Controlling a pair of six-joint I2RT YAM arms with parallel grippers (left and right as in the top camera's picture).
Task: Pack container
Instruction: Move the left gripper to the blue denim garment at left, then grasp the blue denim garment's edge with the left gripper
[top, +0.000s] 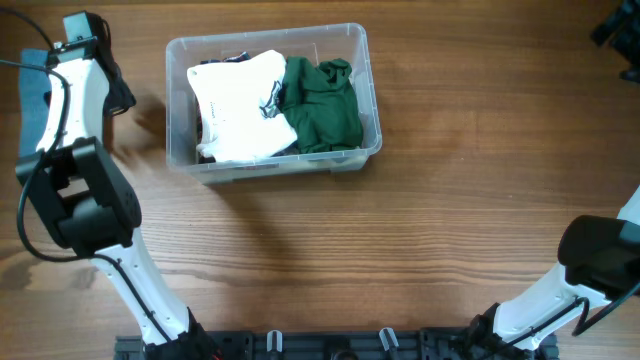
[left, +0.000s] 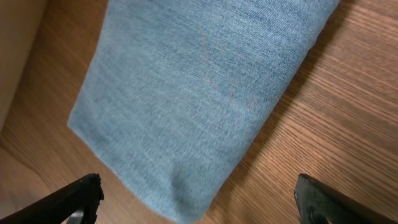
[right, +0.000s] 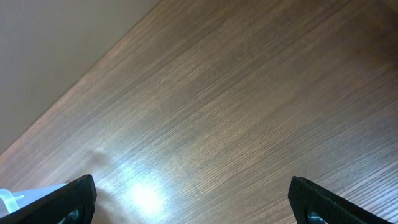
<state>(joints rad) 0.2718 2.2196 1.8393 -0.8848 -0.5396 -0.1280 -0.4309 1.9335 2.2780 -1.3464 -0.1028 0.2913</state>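
The container (top: 300, 166) sits on the table (top: 450, 200), at the far side and a bit left of the middle. It already has a white cloth (top: 240, 110) in its left part and a green cloth (top: 325, 105) in its right part, and the two touch.

A folded blue cloth (top: 30, 105) lies left of the container, well apart from it, at the table's edge. It looks like the next thing to go in. The left arm hides part of it from above.

The left gripper (left: 199, 200) hangs right over this blue cloth. Its jaws are wide apart and hold nothing. In the left wrist view, the cloth's near end lies between the two jaws. Its long side runs away from them at a slant, up and to the right.

The right gripper (right: 193, 200) is far to the right of the container, over bare wood. Its jaws are apart and empty too.

So the left arm is much nearer. I think it should drop down and pinch that near end.
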